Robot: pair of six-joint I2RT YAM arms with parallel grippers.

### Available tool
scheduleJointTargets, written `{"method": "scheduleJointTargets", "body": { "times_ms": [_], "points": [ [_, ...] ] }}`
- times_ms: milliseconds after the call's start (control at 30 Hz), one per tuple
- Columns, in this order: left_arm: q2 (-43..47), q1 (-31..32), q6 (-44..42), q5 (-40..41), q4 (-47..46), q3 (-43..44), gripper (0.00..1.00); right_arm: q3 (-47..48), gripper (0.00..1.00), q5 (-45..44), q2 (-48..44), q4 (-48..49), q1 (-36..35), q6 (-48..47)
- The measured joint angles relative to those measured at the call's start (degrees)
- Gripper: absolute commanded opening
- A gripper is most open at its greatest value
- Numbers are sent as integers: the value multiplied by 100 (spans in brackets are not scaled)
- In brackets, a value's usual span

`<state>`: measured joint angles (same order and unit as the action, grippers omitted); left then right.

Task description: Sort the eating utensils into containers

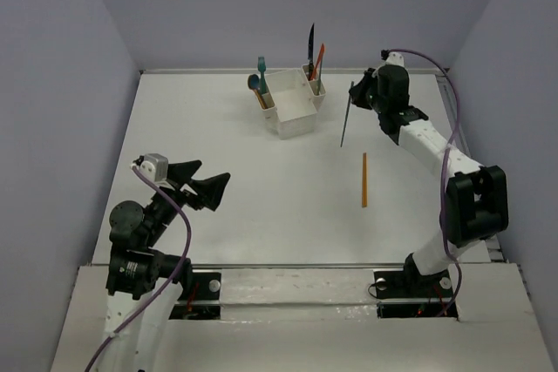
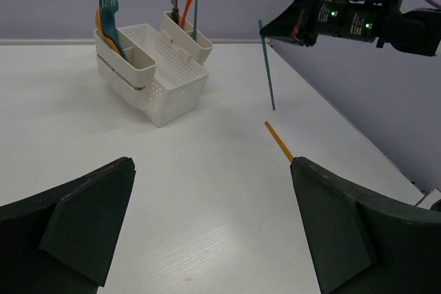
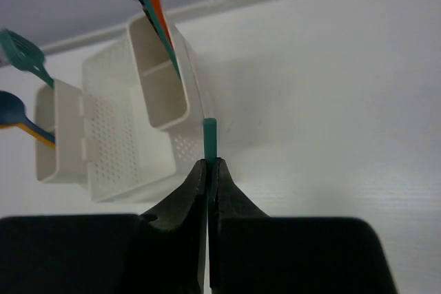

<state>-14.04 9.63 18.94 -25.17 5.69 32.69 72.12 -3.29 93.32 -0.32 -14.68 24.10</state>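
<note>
The teal stick [image 3: 209, 135] hangs tip-down, pinched just below its top end by the pressed-together fingers of the right end effector [image 3: 208, 167]. The white caddy [image 3: 110, 135] stands ahead and to its left. The stick should stay vertical, be carried over the nearest narrow slot [image 3: 162, 94], and be lowered before release. The left end effector [image 1: 209, 187] is spread and holds nothing.
</note>
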Motion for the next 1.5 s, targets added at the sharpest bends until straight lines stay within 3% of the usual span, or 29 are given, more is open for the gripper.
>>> {"method": "scheduleJointTargets", "body": {
  "times_ms": [267,567,733,1467,1500],
  "points": [
    [-192,0,-2,-85,-26,0,99,422,0,-205,136,1628,-125,-310],
    [-205,0,-4,-101,-28,0,99,1373,0,-531,1362,3211,-501,-1185],
    [-293,0,-4,-109,-28,0,99,1895,0,-531,1919,3510,-557,-1381],
    [-437,-149,-9,-140,-28,0,99,2164,0,-109,2802,4424,-555,-1790],
    [-452,-149,-9,-140,-28,0,99,2127,5,-87,2813,4465,-557,-1810]
  ]
}}
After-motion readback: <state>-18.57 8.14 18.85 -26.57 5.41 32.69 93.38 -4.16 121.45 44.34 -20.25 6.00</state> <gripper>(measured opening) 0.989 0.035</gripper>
